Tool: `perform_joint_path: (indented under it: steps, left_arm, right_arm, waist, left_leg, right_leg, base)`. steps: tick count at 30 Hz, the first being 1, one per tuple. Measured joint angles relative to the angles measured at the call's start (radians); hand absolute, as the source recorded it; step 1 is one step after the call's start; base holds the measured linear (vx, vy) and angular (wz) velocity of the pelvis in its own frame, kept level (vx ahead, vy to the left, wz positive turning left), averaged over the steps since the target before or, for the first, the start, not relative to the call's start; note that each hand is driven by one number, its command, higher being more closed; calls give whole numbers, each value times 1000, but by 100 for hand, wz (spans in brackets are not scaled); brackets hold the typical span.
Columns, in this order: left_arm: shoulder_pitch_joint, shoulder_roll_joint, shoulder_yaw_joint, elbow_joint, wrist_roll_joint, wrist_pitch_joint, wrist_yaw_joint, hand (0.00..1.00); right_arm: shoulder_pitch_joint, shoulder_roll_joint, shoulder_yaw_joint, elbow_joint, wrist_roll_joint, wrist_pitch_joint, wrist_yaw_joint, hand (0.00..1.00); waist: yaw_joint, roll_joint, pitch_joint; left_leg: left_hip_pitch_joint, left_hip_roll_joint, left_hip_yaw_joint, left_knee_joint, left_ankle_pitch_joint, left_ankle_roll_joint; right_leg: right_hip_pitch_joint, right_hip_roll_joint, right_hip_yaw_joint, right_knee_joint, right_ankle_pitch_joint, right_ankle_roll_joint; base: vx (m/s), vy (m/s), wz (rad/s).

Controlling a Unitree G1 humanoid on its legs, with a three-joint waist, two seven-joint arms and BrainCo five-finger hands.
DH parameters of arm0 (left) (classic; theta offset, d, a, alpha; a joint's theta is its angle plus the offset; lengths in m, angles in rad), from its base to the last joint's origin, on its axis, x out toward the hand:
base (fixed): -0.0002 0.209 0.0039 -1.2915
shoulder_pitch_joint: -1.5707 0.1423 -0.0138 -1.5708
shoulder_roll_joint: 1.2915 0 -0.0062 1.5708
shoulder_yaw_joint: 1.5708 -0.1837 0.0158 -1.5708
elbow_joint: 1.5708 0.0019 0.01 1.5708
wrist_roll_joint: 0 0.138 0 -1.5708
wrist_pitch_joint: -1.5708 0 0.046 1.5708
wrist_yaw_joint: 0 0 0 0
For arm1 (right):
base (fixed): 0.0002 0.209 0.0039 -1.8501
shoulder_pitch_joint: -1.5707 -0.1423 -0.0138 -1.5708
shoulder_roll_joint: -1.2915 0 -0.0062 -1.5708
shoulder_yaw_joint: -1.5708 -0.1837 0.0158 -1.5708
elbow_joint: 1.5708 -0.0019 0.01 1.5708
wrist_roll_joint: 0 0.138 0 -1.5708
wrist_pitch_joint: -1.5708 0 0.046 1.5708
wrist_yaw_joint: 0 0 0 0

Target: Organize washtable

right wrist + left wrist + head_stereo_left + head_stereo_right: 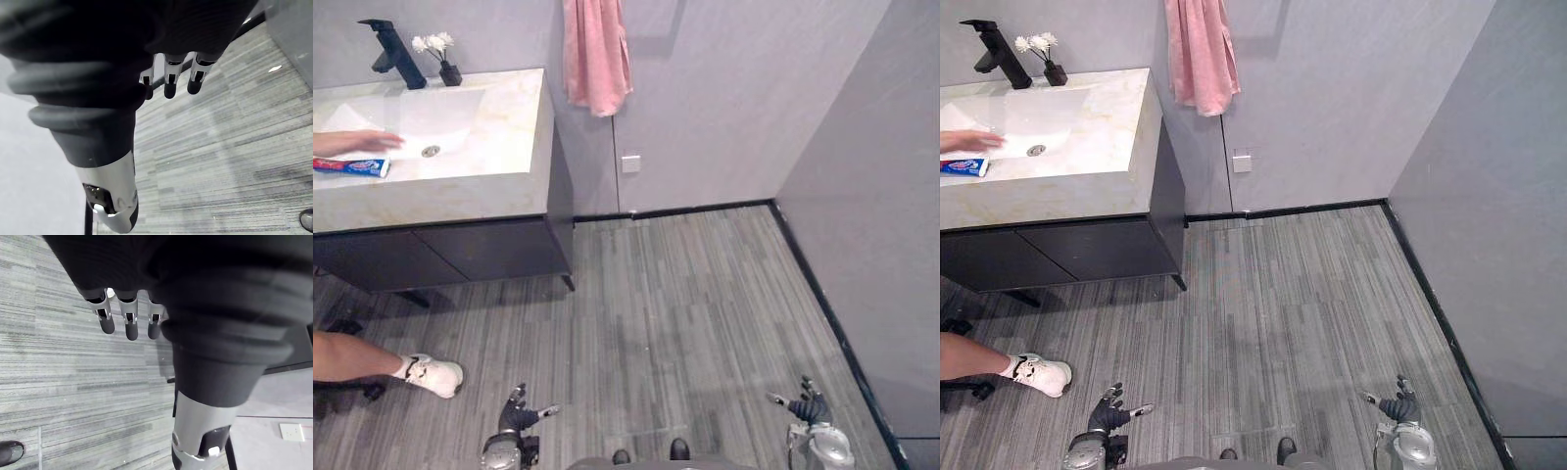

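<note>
The washtable (499,147) stands at the far left, a pale stone top with a white sink on a dark cabinet. A red and blue toothpaste tube (350,167) lies on its front left part. A person's hand (357,143) rests over the sink beside the tube. A black faucet (393,54) and a small dark vase of white flowers (443,59) stand at the back. My left hand (516,419) hangs low near the floor, fingers relaxed and holding nothing. My right hand (810,409) hangs the same way on the other side, far from the washtable.
A pink towel (595,54) hangs on the grey wall right of the washtable, above a white wall socket (630,164). A person's leg with a white shoe (433,375) is at the lower left. Grey plank floor (685,304) runs to the wall on the right.
</note>
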Motion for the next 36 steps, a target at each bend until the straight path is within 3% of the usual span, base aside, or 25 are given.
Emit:
perform_joint_path:
  steps: [13,19,21,24,26,27,29,30,31,32,34,35,36]
  left_arm:
    - [28,-6,-1,-97,0,-1,4,0]
    - [62,-38,0,-172,-2,0,23,0]
    - [82,-44,0,-211,-4,0,24,0]
    - [90,-43,0,-237,-30,0,25,0]
    - [77,-42,-1,-243,-35,0,26,0]
    - [78,-34,-1,-260,-35,0,30,0]
    - [78,-32,-1,-261,-40,0,46,0]
    - [68,-35,-2,-260,-50,1,46,0]
    - [64,-36,-3,-259,-53,1,46,0]
    - [45,-38,-12,-259,-69,0,46,0]
    - [28,-38,-12,-261,-73,-4,48,0]
    - [29,-35,-13,-260,-72,-5,47,0]
    - [19,-58,-12,-257,-73,-2,47,0]
  right_arm:
    - [13,-19,84,-76,46,-2,49,0]
    - [5,-16,107,-110,58,-2,45,0]
    - [2,-15,106,-130,60,-2,41,0]
    - [6,-11,106,-152,59,-1,28,0]
    - [16,-5,105,-163,59,2,22,0]
    - [28,10,106,-192,58,2,20,0]
    - [29,16,106,-228,57,2,18,0]
    - [7,0,106,-233,56,-1,15,0]
    - [3,-4,106,-234,56,-1,15,0]
    - [-1,-23,106,-243,56,-1,7,0]
    - [6,-35,105,-272,52,-1,0,0]
    - [23,-36,105,-289,47,-2,-2,0]
    - [18,-46,102,-286,44,3,-3,0]
  waist:
    - [-1,3,13]
    - [10,9,20]
    - [30,15,20]
    - [26,7,26]
    - [21,10,41]
    - [4,2,55]
    - [1,4,63]
    - [0,1,69]
    - [0,7,72]
    - [-4,39,87]
    - [-24,34,85]
    - [-33,16,77]
    - [-35,54,80]
  left_leg:
    - [-22,0,-21,0,-3,3]
    - [-87,10,1,45,-66,11]
    - [-140,16,31,115,-118,16]
    - [-160,-2,41,181,-175,34]
    - [-131,-15,20,209,-208,59]
    - [-104,-19,6,227,-225,72]
    - [-49,-17,-3,219,-251,72]
    - [-5,0,-10,204,-253,71]
    - [3,5,-12,203,-253,70]
    - [32,37,-32,186,-258,60]
    - [64,62,-65,178,-269,20]
    - [89,63,-81,199,-292,-19]
    - [79,97,-95,268,-295,-50]
  right_leg:
    - [-15,-1,-23,-1,-6,0]
    - [-79,8,-2,22,-33,5]
    - [-155,11,27,124,-87,10]
    - [-249,-14,33,343,-188,37]
    - [-344,-35,20,614,-213,60]
    - [-395,-44,7,752,-235,50]
    - [-437,-53,-21,786,-276,30]
    - [-470,-46,-53,721,-286,28]
    - [-477,-40,-59,703,-285,28]
    - [-508,-10,-80,618,-269,17]
    - [-537,30,-77,450,-146,5]
    - [-536,34,-73,377,31,-49]
    - [-527,52,-106,420,19,-76]
  base:
    - [-26,-30,5]
    - [-40,-9,-12]
    - [10,41,-42]
    - [97,74,-14]
    - [166,52,21]
    - [385,34,40]
    - [446,15,15]
    - [347,0,-3]
    - [460,-21,17]
    - [496,-44,44]
    - [559,-77,60]
    - [649,-109,39]
    - [646,-116,29]
